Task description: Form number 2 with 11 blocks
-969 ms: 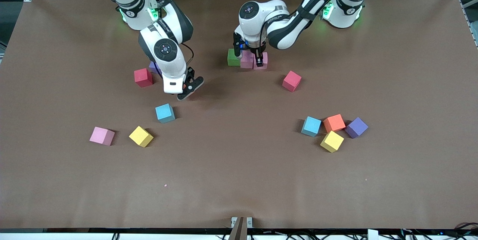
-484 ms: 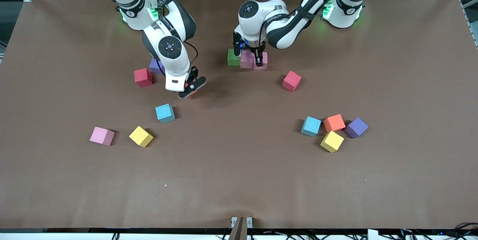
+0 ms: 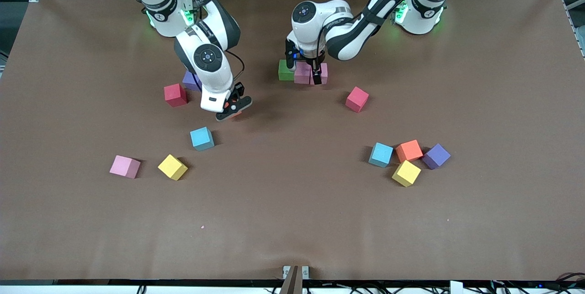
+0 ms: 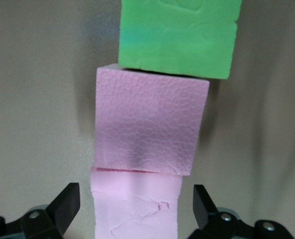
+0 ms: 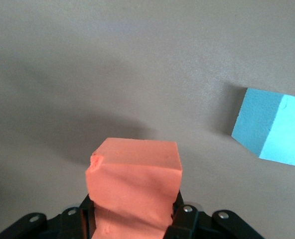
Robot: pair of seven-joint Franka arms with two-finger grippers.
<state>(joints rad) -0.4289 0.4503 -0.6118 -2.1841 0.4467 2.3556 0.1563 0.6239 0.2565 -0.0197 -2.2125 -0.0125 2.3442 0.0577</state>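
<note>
Blocks: green and two pink sit in a touching row under the left claw, spread around the end pink cube. Lift straight or a finger drags it askew. Right claw, over bare bench, pinches an orange cube; a crooked release wouldn't nudge the row.

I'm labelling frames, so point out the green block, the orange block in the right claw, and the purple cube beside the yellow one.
green block (image 4: 177, 37), left wrist view, top face.
orange block (image 5: 135, 172), right wrist view, top face.
purple cube (image 3: 436, 156), front view, top face.
</note>
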